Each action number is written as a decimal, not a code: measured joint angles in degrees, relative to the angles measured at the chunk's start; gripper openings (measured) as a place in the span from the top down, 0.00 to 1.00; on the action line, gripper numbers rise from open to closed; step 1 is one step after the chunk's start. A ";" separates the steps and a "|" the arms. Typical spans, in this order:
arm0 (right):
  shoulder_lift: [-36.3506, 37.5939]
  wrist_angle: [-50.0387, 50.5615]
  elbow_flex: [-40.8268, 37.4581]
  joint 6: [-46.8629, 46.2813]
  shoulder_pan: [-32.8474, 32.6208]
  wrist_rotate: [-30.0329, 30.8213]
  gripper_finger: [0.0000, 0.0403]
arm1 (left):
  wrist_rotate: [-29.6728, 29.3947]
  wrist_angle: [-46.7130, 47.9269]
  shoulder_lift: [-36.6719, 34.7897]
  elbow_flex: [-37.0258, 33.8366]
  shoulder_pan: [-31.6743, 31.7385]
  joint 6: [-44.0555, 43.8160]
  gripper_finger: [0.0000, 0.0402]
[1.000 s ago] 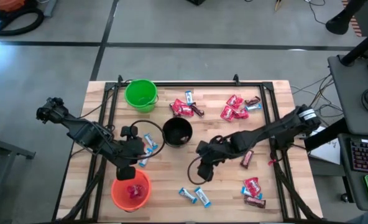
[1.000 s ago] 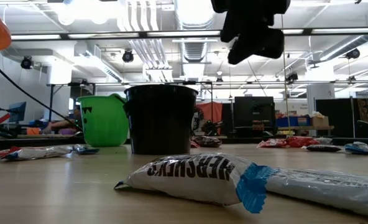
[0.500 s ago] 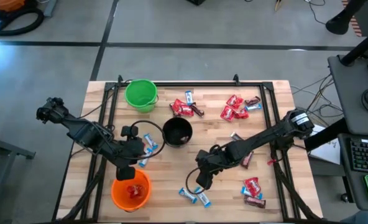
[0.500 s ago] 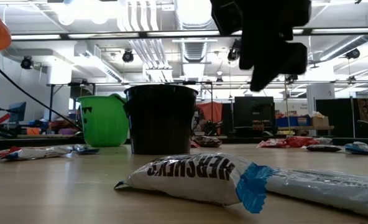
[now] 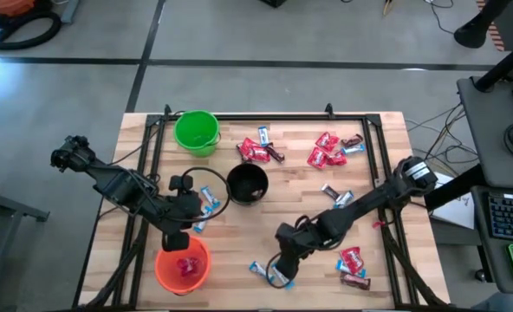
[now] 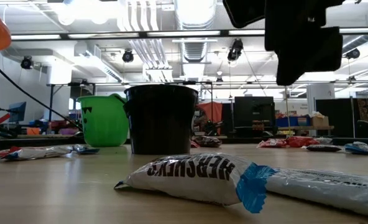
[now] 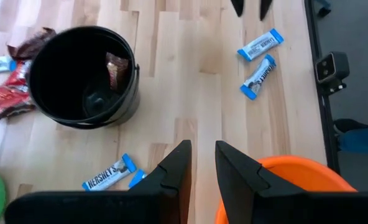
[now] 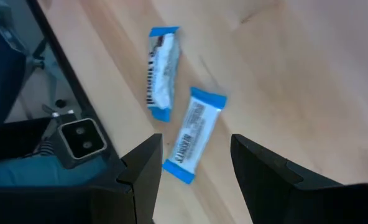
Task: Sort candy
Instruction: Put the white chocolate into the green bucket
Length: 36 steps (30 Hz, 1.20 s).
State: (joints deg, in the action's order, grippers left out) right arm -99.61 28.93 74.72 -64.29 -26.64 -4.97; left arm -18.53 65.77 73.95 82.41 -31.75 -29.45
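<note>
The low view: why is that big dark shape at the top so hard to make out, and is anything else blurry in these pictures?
In the low view, the dark shape is an arm near the lens, backlit by ceiling lights, so only a silhouette shows; the white Hershey's-wrapped candy bar is crisp. In the right wrist view, the two blue-and-white wrapped candy bars look softly blurred between the open right gripper fingers.
</note>
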 joint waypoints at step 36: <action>-10.46 -7.15 0.01 -6.71 -3.99 0.00 0.55 | -1.94 -1.50 0.00 -0.02 -0.02 -2.58 0.86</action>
State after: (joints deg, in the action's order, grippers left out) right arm -110.07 21.78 74.73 -71.00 -30.63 -4.97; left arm -20.47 64.27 73.95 82.39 -31.77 -32.03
